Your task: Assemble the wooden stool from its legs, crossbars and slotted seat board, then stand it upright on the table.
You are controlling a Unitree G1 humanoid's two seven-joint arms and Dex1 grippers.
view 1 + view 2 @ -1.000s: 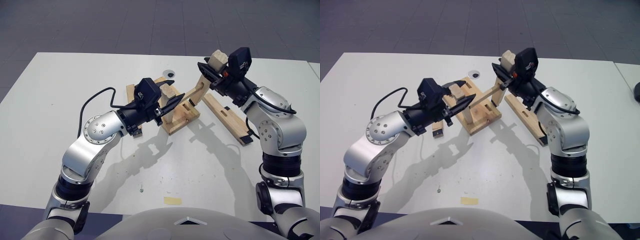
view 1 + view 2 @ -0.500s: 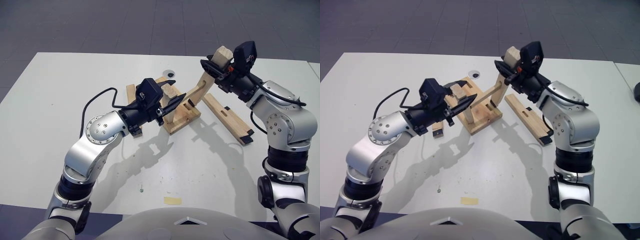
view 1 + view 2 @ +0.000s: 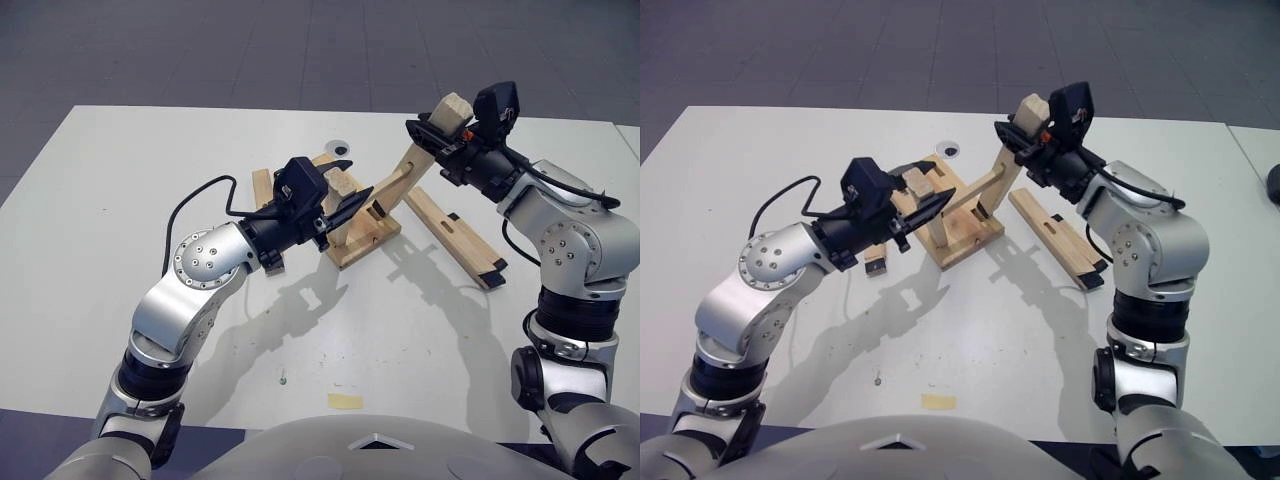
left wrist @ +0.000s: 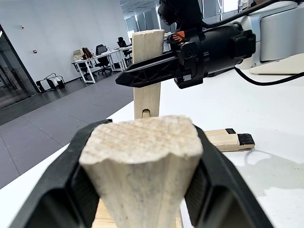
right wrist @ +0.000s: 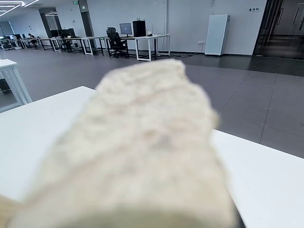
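A slotted wooden board (image 3: 362,238) lies on the white table (image 3: 120,180). A short leg (image 3: 338,187) rises from it, and my left gripper (image 3: 347,201) is shut on its top; the leg's end grain (image 4: 142,142) sits between the black fingers (image 4: 71,190). A longer leg (image 3: 413,165) leans up and to the right from the board. My right gripper (image 3: 434,136) is shut near its upper end (image 5: 156,152), also seen from the left wrist (image 4: 147,42). A second long piece (image 3: 453,237) with a dark tip lies flat to the right.
Another wooden piece (image 3: 262,188) lies behind my left arm. A round hole (image 3: 340,148) is in the table behind the parts. A yellow tape strip (image 3: 345,401) and a small screw (image 3: 283,378) lie near the front edge. A black cable (image 3: 195,200) loops over my left arm.
My right gripper has turned a little with the long leg, whose top now stands slightly farther right. The left gripper has kept its hold, almost still.
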